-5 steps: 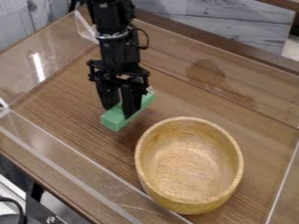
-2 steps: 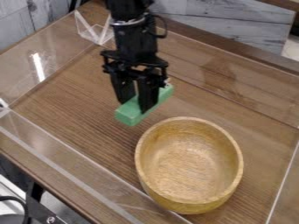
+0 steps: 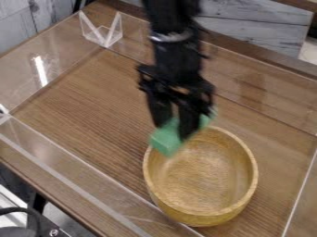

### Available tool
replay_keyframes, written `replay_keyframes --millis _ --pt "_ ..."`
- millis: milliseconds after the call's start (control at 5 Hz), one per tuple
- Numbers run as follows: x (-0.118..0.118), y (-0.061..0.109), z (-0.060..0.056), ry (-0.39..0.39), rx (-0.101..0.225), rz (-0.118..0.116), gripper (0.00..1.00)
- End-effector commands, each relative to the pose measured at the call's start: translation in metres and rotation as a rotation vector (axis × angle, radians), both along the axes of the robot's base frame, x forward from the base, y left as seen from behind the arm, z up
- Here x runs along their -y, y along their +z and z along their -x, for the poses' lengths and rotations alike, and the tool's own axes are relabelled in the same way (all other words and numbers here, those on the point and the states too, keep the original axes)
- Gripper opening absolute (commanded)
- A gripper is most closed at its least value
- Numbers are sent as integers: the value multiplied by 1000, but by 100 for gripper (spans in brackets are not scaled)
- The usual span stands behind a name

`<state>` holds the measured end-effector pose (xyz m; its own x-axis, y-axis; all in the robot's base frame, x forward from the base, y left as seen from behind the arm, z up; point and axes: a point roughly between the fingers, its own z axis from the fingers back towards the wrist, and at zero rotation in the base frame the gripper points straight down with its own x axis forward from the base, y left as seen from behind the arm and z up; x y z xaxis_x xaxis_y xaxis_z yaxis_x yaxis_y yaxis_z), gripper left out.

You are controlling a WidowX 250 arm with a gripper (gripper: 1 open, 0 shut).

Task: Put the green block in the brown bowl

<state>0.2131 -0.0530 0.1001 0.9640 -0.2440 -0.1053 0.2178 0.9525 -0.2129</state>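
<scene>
Carried from the surface (image 3: 74,102), the green block (image 3: 170,137) now hangs, clamped in the jaws, over the brown bowl's (image 3: 235,205) far rim; better release it above the middle.

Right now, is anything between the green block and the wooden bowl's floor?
Nothing: in the camera view the green block, gripped by the gripper, hangs over the bare brown bowl.
</scene>
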Motion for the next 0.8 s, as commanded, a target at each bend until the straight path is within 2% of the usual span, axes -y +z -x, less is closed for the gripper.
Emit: replay_keyframes --millis 0,200,600 --pt "48 7 17 -109 66 -9 0" --pt "79 2 25 -112 86 -21 0" --pt "26 22 13 60 106 -33 0"
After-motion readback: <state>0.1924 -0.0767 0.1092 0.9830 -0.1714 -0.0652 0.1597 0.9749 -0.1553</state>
